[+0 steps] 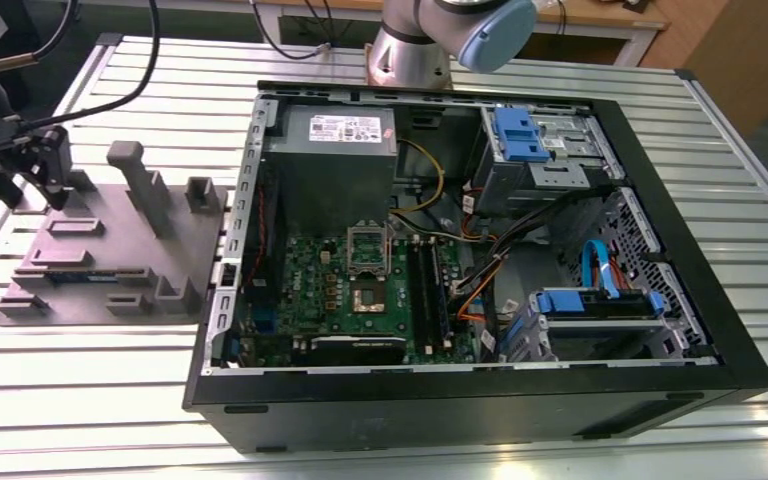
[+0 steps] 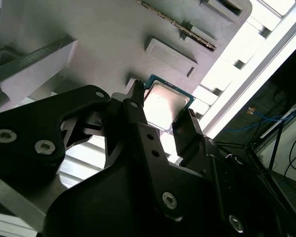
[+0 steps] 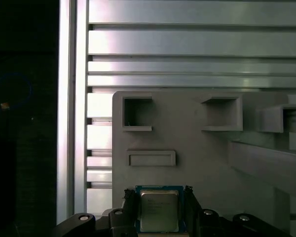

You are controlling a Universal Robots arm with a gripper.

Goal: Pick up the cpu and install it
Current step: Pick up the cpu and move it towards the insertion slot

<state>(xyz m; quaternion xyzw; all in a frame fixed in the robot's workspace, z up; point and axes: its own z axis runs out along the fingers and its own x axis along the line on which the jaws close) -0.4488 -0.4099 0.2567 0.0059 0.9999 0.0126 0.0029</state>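
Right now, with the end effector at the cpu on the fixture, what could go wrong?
1. The end effector straddles the cpu at its thin edges; an uneven hold could tilt or drop it leaving the grey fixture.
2. The socket lies low inside the case with cables beside it; the arm may snag a wall or cable.
3. A slightly rotated cpu could jam in the socket.

Silver arm, pale-blue joint cap, black jaws, silver screws
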